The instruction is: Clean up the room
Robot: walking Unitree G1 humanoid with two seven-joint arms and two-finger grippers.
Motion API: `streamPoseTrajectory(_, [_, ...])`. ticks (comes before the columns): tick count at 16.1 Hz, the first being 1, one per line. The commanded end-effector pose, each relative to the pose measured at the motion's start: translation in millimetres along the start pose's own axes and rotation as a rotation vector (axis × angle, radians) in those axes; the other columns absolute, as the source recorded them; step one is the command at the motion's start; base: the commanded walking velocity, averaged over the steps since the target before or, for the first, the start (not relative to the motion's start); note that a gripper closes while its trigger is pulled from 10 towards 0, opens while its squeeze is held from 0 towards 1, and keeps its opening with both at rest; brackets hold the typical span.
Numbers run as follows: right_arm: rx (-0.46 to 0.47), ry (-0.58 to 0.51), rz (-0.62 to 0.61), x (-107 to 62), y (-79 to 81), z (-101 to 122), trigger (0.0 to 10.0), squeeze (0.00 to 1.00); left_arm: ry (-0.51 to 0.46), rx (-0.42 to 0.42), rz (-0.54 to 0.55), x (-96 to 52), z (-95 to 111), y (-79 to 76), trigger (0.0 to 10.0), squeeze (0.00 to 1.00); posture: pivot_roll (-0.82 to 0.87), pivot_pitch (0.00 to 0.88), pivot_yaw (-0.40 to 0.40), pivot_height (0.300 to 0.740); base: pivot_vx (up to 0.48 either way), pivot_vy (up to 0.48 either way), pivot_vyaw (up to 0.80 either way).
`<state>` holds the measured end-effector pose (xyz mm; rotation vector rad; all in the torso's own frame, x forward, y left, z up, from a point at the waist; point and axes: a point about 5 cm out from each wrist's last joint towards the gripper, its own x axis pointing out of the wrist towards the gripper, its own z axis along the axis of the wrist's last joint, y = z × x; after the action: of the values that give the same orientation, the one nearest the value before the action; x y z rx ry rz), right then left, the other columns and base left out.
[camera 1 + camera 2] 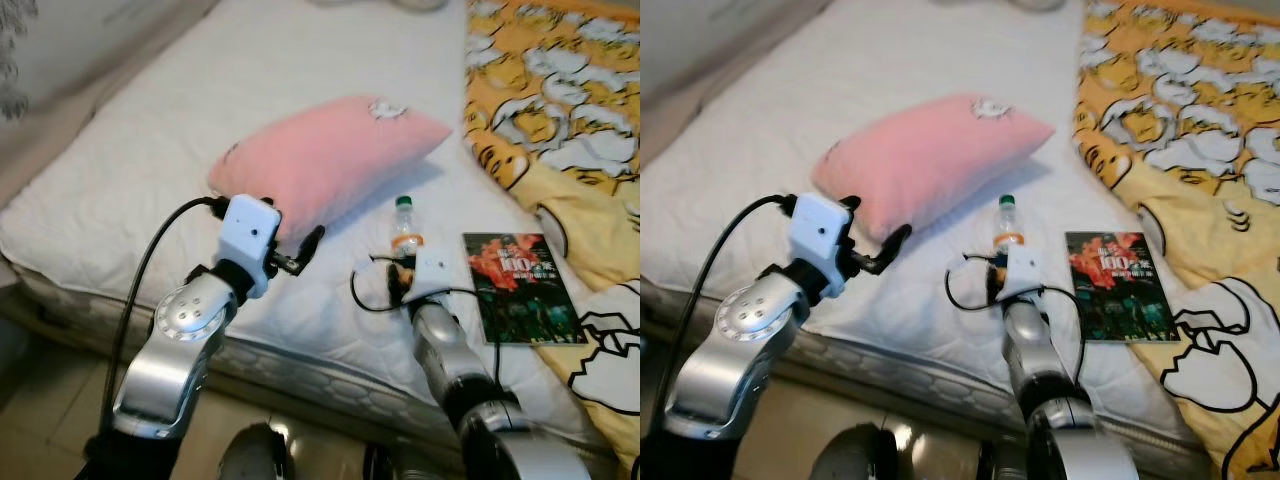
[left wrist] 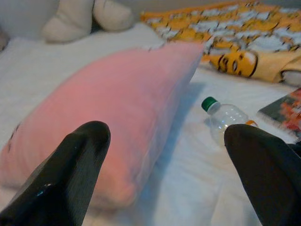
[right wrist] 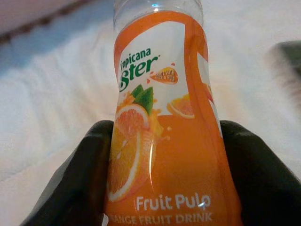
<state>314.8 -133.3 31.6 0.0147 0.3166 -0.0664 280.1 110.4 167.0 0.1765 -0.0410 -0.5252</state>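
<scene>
On the bed, the right gripper clamps the bottle for removal; at nine o'clock, the left gripper gapes empty beside the pillow.

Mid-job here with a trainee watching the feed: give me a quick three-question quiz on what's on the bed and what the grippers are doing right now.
1. True or false: the right gripper has its fingers on both sides of the orange drink bottle.
2. Multiple choice: the left gripper is
A. closed on the book
B. open, near the pink pillow
C. resting on the yellow blanket
3. Fill in: the book lies on the white mattress, between the bottle and the ____ blanket.

Key
1. True; the label sits between the two black fingers in the right wrist view.
2. B
3. yellow
</scene>
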Motion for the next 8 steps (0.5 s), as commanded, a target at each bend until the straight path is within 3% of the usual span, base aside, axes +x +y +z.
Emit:
streamPoseTrajectory(1, [-0.026, -0.081, -0.012, -2.6, 0.2, 13, 0.0, 0.0, -0.002, 0.002, -0.031, 4.7, -3, -4.6, 10.0, 0.0, 0.14, 0.031, 0.016, 0.727, 0.0, 0.0, 0.0])
streamPoseTrajectory(2, [0.003, -0.243, -0.028, -12.0, -3.5, 38, 0.0, 0.0, -0.01, -0.003, -0.036, 12.3, -5, -5.1, 10.0, 0.0, 0.1, 0.008, 0.028, 0.727, 0.0, 0.0, 0.0])
streamPoseTrajectory(4, [0.02, -0.417, -0.037, -25.1, -8.9, 71, 0.0, 0.0, 0.005, -0.033, 0.016, 17.5, -13, 1.6, 10.0, 0.0, 0.07, 0.0, 0.042, 0.727, 0.0, 0.0, 0.0])
streamPoseTrajectory(6, [0.017, -0.489, -0.049, -34.9, -13.6, 84, 0.0, 0.0, 0.016, -0.046, 0.047, 15.7, -18, 6.5, 10.0, 0.0, 0.06, 0.0, 0.049, 0.727, 0.0, 0.0, 0.0])
streamPoseTrajectory(8, [0.002, -0.552, -0.065, -55.6, -18.9, 91, 0.0, 0.0, 0.031, -0.07, 0.107, 6.9, -29, 15.9, 10.0, 0.0, 0.05, 0.0, 0.05, 0.727, 0.0, 0.0, 0.0])
